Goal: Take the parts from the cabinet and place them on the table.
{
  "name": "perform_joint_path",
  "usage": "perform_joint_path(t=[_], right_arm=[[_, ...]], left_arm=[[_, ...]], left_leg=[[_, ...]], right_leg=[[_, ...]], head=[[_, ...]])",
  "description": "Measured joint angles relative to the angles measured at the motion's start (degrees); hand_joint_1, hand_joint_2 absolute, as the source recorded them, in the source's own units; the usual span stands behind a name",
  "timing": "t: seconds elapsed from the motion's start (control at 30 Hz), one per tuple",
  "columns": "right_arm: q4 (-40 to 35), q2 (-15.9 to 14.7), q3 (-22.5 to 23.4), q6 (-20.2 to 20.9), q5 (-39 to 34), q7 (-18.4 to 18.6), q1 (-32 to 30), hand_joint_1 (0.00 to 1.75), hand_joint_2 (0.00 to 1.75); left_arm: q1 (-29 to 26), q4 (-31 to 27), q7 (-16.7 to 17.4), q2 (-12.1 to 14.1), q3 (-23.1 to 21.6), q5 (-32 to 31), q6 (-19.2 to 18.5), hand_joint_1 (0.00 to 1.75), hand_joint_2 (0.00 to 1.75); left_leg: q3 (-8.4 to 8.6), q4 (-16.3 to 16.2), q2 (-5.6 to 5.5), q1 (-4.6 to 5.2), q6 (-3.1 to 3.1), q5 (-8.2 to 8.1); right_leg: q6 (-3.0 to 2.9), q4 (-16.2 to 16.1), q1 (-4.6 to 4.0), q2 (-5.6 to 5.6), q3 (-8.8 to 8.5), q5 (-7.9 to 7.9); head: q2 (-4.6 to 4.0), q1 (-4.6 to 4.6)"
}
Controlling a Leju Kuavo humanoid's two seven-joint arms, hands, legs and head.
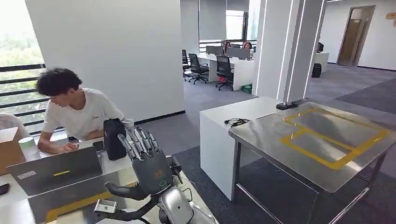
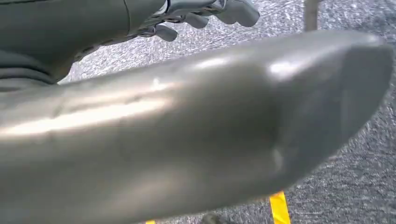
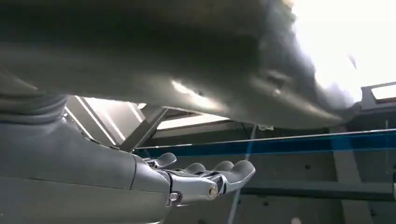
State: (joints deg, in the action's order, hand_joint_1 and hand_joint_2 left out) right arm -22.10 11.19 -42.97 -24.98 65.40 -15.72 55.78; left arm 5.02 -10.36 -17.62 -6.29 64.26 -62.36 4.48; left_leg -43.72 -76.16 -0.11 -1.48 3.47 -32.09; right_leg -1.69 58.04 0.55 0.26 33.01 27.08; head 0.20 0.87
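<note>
A steel table (image 1: 327, 140) marked with yellow tape rectangles (image 1: 334, 135) stands at right, its top bare and glossy, its near corner inside the frame. Beside it on the left sits a white counter (image 1: 219, 126) with a dark cable (image 1: 236, 122) lying on it. At far left a person (image 1: 74, 112) in a white shirt leans over a desk behind a grey laptop (image 1: 56, 170). The robot's right hand (image 1: 147, 163) is raised in front of the desk, back toward the camera, fingers spread and holding nothing. The left hand (image 2: 187, 130) hangs over grey carpet (image 2: 355, 177), blurred at close range, with its fingers (image 2: 233, 11) extended and nothing in its grasp.
</note>
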Motion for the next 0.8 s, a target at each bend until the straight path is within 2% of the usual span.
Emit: perform_joint_path(t=[0.03,0.1,0.13,0.17,0.27,0.3,0.33,0.37,0.43,0.47,0.5,0.53,0.57,0.6,0.63,0.67,0.7,0.77,0.8], right_arm=[[0.0,0.0,0.0,0.0,0.0,-0.1,0.0,0.00,0.00],[-0.1,-0.1,0.1,-0.2,0.0,-0.1,0.3,0.00,0.00],[-0.3,-0.1,0.2,-0.3,0.1,0.0,0.5,0.00,0.00],[-0.4,-0.3,0.3,-0.5,0.1,0.1,0.8,0.00,0.00],[-0.5,-0.7,0.3,-0.6,0.1,0.1,1.0,0.00,0.00],[-0.5,-0.9,0.3,-0.6,0.1,0.1,1.1,0.00,0.00],[-0.5,-1.0,0.3,-0.6,0.0,0.1,1.3,0.00,0.00],[-0.5,-1.2,0.3,-0.6,0.0,0.1,1.5,0.00,0.00],[-0.5,-1.3,0.3,-0.6,0.0,0.1,1.4,0.00,0.00],[-0.5,-1.4,0.3,-0.7,0.1,0.2,1.3,0.00,0.00],[-0.5,-1.6,0.3,-1.0,0.0,0.4,1.2,0.00,0.00],[-0.5,-1.8,0.4,-1.2,-0.1,0.5,1.1,0.00,0.00],[-0.5,-1.9,0.5,-1.4,-0.1,0.5,1.2,0.00,0.00],[-0.6,-2.0,0.6,-1.6,0.0,0.5,1.2,0.00,0.00],[-0.9,-2.1,0.7,-1.6,0.1,0.5,1.2,0.00,0.00],[-1.1,-2.3,0.8,-1.6,0.3,0.5,1.2,0.00,0.00],[-1.2,-2.3,0.8,-1.6,0.6,0.5,1.2,0.00,0.00],[-1.3,-2.9,1.1,-1.6,0.7,0.4,1.2,0.00,0.00],[-1.4,-3.1,1.3,-1.6,0.5,0.3,1.2,0.00,0.00]], left_arm=[[-0.1,0.0,0.0,0.1,0.1,0.2,0.0,0.00,0.00],[0.0,0.0,-0.2,0.3,0.1,0.4,0.1,0.00,0.00],[0.0,0.0,-0.5,0.3,0.1,0.4,0.2,0.00,0.00],[0.0,0.0,-0.6,0.3,0.1,0.5,0.2,0.00,0.00],[-0.1,0.0,-0.6,0.3,0.2,0.5,0.2,0.00,0.00],[-0.1,0.0,-0.6,0.3,0.2,0.5,0.2,0.00,0.00],[-0.1,0.0,-0.6,0.2,0.2,0.5,0.2,0.00,0.00],[0.0,0.0,-0.6,0.2,0.2,0.5,0.2,0.00,0.00],[0.0,0.0,-0.6,0.2,0.2,0.5,0.2,0.00,0.00],[0.0,0.0,-0.6,0.2,0.2,0.5,0.2,0.00,0.00],[0.0,0.0,-0.6,0.2,0.2,0.5,0.2,0.00,0.00],[-0.1,0.0,-0.6,0.2,0.2,0.5,0.2,0.00,0.00],[-0.1,0.0,-0.6,0.2,0.2,0.4,0.2,0.00,0.00],[-0.1,0.0,-0.5,0.2,0.2,0.3,0.2,0.00,0.00],[-0.1,0.0,-0.4,0.0,0.2,0.2,0.2,0.00,0.00],[-0.1,0.1,-0.3,-0.1,0.2,0.1,0.2,0.00,0.00],[-0.1,0.0,-0.2,-0.1,0.2,0.1,0.4,0.00,0.00],[-0.1,0.1,-0.1,-0.2,0.2,0.1,0.4,0.00,0.00],[-0.1,0.1,0.0,-0.3,0.2,0.1,0.5,0.00,0.00]], left_leg=[[1.53,2.6,0.01,-0.01,-0.07,1.66],[6.99,12.4,0.07,-0.07,-0.22,6.03],[9.08,16.8,0.07,-0.08,-0.37,5.95],[9.63,17.2,-0.10,0.30,-0.92,5.88],[9.10,16.8,-0.21,0.42,-1.91,6.07],[9.15,17.1,-0.17,0.16,-2.48,6.34],[9.10,17.2,-0.11,0.08,-2.85,6.49],[8.92,17.2,-0.02,0.06,-3.33,6.56],[8.56,17.2,0.15,0.24,-3.65,6.72],[8.34,17.2,0.16,0.33,-3.78,6.82],[8.18,17.1,0.16,0.42,-3.84,6.94],[8.07,17.1,0.13,0.53,-3.83,7.06],[8.02,17.1,0.10,0.64,-3.81,7.16],[8.03,17.1,0.09,0.73,-3.72,7.26],[8.03,17.1,0.10,0.77,-3.60,7.38],[7.94,17.1,0.12,1.01,-3.23,7.60],[7.87,17.1,0.14,0.83,-2.94,7.76],[7.90,17.5,0.21,0.59,-2.23,8.22],[7.87,17.7,0.22,0.90,-1.84,8.47]], right_leg=[[0.02,0.0,0.01,0.02,-0.02,0.00],[0.20,0.3,0.06,0.04,-0.07,0.10],[0.54,0.6,0.05,0.03,0.03,0.25],[0.93,1.0,-0.39,0.13,0.41,0.37],[1.76,0.6,-0.32,0.13,0.51,-0.09],[2.11,0.7,-0.29,0.17,0.55,0.09],[2.43,1.9,-0.19,0.07,0.93,1.15],[2.65,5.0,-0.22,0.01,2.34,3.27],[2.94,14.4,-0.13,0.00,6.63,7.80],[2.92,18.0,-0.14,0.00,8.32,8.98],[2.80,19.1,-0.15,0.00,8.77,8.84],[2.52,17.1,-0.22,0.00,7.61,7.32],[2.15,12.6,-0.34,0.00,5.12,5.01],[1.62,6.7,-0.56,0.00,1.81,2.57],[0.90,1.6,-0.94,-0.02,-1.04,1.27],[0.71,0.8,-1.16,-0.21,-1.20,1.91],[0.83,0.4,-1.30,-0.19,-1.06,1.31],[0.43,0.4,-1.56,-0.10,-0.75,1.05],[0.04,-0.3,-1.12,-0.04,-0.78,0.45]], head=[[0.00,-0.13],[0.00,-0.35],[0.00,-0.48],[0.00,-0.68],[0.00,-0.48],[0.00,-0.52],[0.00,-0.46],[0.00,-0.37],[0.00,-0.31],[0.00,-0.28],[0.00,-0.31],[0.00,-0.28],[0.00,-0.28],[0.00,-0.26],[0.00,-0.28],[0.00,-0.48],[0.00,-0.28],[0.00,-0.53],[0.00,-0.48]])
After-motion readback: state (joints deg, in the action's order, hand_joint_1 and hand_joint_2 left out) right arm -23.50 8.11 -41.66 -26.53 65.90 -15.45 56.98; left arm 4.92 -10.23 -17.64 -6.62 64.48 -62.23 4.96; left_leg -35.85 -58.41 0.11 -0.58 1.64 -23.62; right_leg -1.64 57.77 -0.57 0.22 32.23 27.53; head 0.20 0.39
